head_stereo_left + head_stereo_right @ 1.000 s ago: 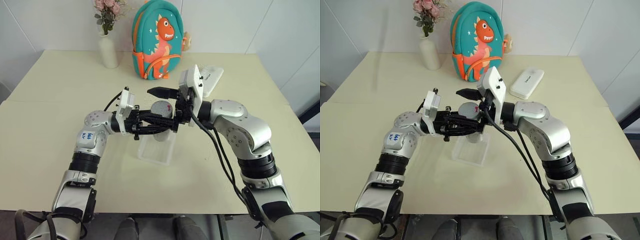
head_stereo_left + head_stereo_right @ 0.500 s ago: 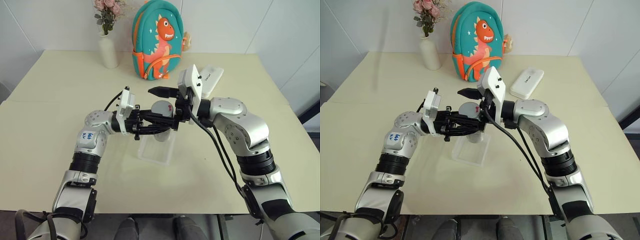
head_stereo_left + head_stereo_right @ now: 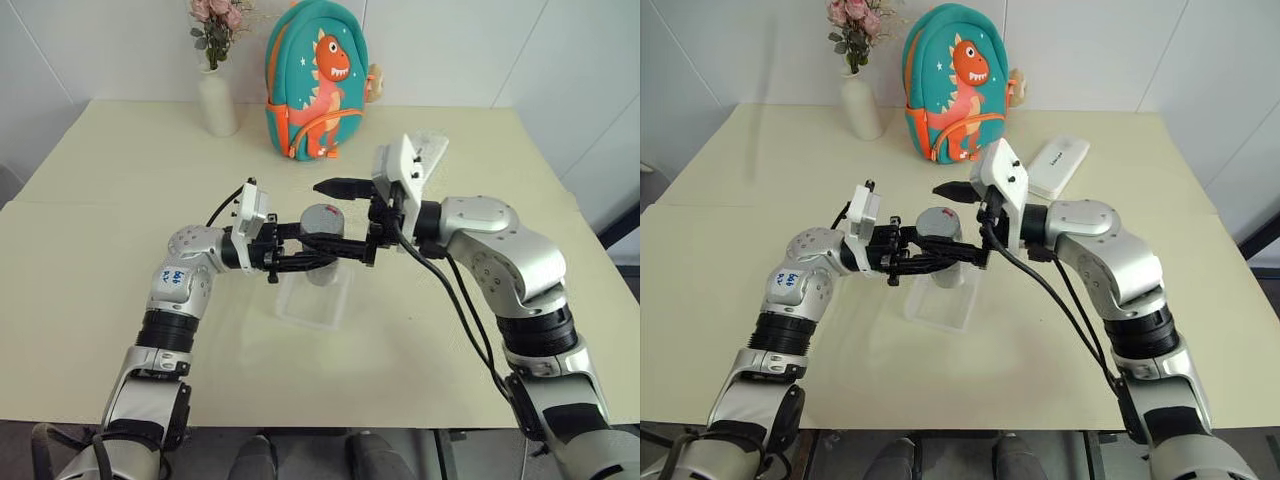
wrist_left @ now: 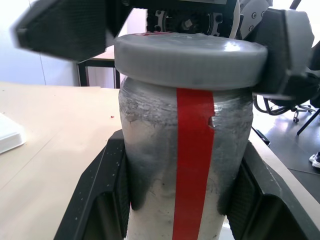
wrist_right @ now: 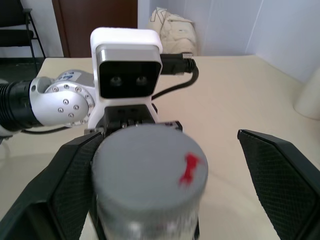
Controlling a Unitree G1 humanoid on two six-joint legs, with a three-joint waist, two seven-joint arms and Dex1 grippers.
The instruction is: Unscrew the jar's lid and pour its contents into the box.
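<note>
My left gripper [image 3: 335, 250] is shut on the jar [image 4: 185, 170], a small cloudy cylinder with a red tape stripe, and holds it upright just above the box [image 3: 315, 300]. The grey lid [image 3: 322, 215] sits on the jar, with a red mark on top. My right gripper [image 3: 338, 218] comes in level from the right and is open. One of its fingers [image 5: 70, 185] stands close beside the lid [image 5: 150, 170]; the other is well clear of it. The cloudy wall and my left fingers [image 4: 100, 200] hide the contents.
At the table's back stand a white vase with pink flowers [image 3: 216, 100] and a teal dinosaur backpack [image 3: 318, 85]. A flat white case [image 3: 1058, 165] lies behind my right arm. The cream table [image 3: 90, 260] has free room on both sides.
My right gripper has drawn a little to the right, still open. The left gripper and the jar have stayed in place, and the lid is still on.
</note>
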